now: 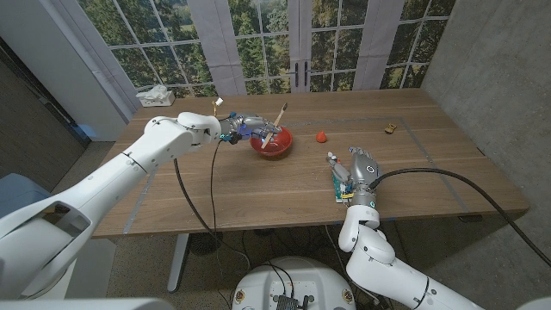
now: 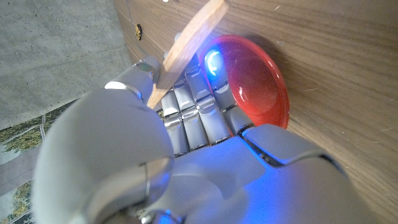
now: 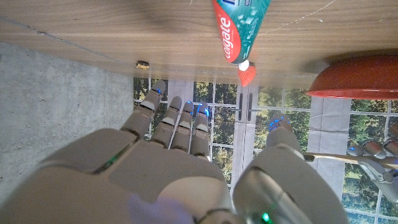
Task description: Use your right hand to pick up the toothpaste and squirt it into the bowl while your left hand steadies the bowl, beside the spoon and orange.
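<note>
A red bowl [image 1: 272, 143] stands mid-table with a wooden spoon [image 1: 277, 121] held over it. My left hand [image 1: 244, 129] holds the spoon above the bowl; in the left wrist view its fingers [image 2: 198, 111] grip the spoon over the bowl [image 2: 264, 81]. The toothpaste [image 1: 337, 179] lies flat near the front edge. My right hand [image 1: 362, 171] is just to its right, open, with nothing in it. In the right wrist view the fingers [image 3: 177, 121] are spread short of the toothpaste [image 3: 239, 28]. A small strawberry [image 1: 320, 136] sits right of the bowl.
A small yellowish object [image 1: 391, 129] lies at the far right of the table. A white box of tissues [image 1: 155, 96] stands at the back left corner. Cables hang from both arms. Windows are behind the table.
</note>
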Action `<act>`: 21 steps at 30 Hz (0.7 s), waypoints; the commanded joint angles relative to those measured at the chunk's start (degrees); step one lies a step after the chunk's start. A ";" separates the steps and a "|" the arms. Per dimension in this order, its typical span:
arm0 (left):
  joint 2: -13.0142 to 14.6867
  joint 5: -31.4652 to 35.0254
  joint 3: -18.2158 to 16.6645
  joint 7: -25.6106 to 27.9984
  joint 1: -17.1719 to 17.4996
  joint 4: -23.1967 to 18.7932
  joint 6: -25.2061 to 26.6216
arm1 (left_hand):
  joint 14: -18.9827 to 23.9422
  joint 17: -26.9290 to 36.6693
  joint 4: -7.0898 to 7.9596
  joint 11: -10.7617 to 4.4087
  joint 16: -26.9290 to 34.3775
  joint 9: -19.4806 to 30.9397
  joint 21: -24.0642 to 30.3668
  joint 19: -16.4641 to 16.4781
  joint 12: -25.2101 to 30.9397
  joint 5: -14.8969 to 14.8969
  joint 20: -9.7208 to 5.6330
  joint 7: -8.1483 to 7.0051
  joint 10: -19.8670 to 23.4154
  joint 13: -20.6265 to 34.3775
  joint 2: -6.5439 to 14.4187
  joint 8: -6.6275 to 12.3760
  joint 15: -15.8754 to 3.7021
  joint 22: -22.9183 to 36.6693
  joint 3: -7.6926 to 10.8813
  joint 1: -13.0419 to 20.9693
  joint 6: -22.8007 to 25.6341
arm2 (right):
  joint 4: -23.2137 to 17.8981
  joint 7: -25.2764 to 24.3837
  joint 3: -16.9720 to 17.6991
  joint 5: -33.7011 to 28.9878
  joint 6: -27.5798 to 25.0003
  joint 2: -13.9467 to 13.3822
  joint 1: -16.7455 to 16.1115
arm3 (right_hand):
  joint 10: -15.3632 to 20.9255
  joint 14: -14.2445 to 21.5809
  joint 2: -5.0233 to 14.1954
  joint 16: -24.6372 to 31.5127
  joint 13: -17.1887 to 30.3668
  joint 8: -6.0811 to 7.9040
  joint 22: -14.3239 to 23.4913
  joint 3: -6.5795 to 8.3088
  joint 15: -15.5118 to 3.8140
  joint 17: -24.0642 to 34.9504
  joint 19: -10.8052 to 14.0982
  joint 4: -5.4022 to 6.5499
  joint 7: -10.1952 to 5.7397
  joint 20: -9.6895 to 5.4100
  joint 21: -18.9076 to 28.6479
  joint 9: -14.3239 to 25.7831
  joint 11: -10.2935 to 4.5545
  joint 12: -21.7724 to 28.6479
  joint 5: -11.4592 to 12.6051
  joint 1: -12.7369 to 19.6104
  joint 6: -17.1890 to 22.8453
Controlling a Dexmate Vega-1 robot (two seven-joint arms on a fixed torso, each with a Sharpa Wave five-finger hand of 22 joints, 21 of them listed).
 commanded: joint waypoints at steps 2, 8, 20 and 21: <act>0.12 -0.09 0.17 0.16 -0.24 -0.52 0.60 | 3.19 0.10 0.07 -9.10 0.50 0.23 0.22 -0.33 -0.11 0.19 -5.60 0.73 9.44 0.26 6.56 -0.13 -5.94 0.02 0.43 6.09 0.74 | 1.97 -0.47 -2.52 0.38 -3.84 0.75 2.08 | -0.06 0.29 -0.10 0.20 0.33 0.52 0.22 0.25 -0.95 0.38 0.38 0.12 -0.23 -0.20 -0.03 0.11 -0.32 0.66 0.47 0.99 0.10; 0.20 -0.06 0.21 0.20 -0.29 -0.74 0.76 | 3.15 0.10 0.07 -9.06 0.48 0.37 0.25 -0.29 -0.20 0.19 -5.66 0.72 9.50 0.29 6.57 -0.21 -5.93 -0.17 0.42 6.10 0.80 | 3.09 -0.69 -3.22 0.99 -4.32 0.91 2.81 | 0.44 0.68 -0.05 0.41 0.44 0.69 0.21 0.36 -1.29 0.51 0.56 0.00 -0.47 -0.32 0.02 0.13 -0.56 0.91 0.56 1.75 0.35; 0.23 -0.16 0.25 -0.15 -0.56 -0.27 0.87 | 3.05 0.15 0.08 -9.03 0.49 0.43 0.29 -0.34 -0.36 0.20 -5.63 0.85 9.54 0.38 6.60 -0.50 -5.91 -0.51 0.39 6.12 0.91 | 6.07 -1.33 -4.91 1.59 -4.24 1.18 4.58 | 0.63 0.79 -0.54 0.50 0.65 0.87 0.17 0.59 -1.69 0.67 1.28 -0.53 -1.03 -0.68 0.22 0.14 -1.19 1.05 0.97 3.94 0.36; 0.22 -0.11 0.29 -0.20 -0.63 -0.17 0.87 | 3.10 0.25 0.08 -9.05 0.57 0.44 0.30 -0.34 -0.41 0.20 -5.64 0.94 9.55 0.33 6.60 -0.52 -5.90 -0.55 0.39 6.12 0.98 | 6.33 -1.48 -4.99 1.60 -4.17 1.23 4.68 | 0.66 0.96 -0.56 0.57 0.67 0.91 0.16 0.62 -1.79 0.69 1.41 -0.55 -1.06 -0.73 0.26 0.15 -1.22 1.06 1.01 4.15 0.42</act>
